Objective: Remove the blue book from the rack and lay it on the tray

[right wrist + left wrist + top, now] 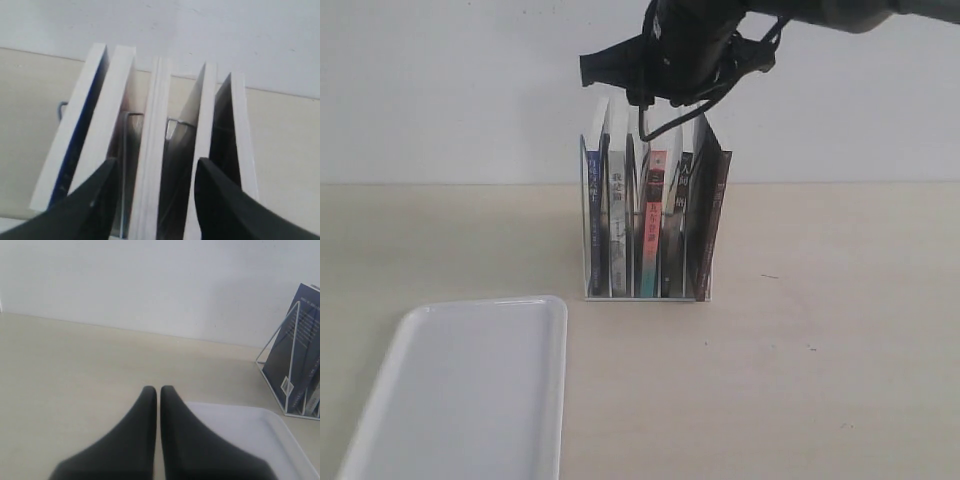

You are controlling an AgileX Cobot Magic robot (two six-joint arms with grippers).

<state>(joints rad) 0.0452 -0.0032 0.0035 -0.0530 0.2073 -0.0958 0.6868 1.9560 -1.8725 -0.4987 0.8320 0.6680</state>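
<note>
Bright, even light, faint shadows; the close left pincer [158, 390] looks blurred.

- The blue book [594, 205]: white Chinese characters run down its spine, too small to read.
- The white-spined book [617, 215]: dark characters, blurred.
- The red-and-teal-spined book [653, 225]: characters, unreadable.
- In the left wrist view, the blue book's cover carries faint small print and a pale label, neither legible.

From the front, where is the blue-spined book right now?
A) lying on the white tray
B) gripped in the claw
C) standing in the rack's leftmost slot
C: the blue book stands upright at the left end of the rack, off the tray, while the right gripper is open above the books.
</note>
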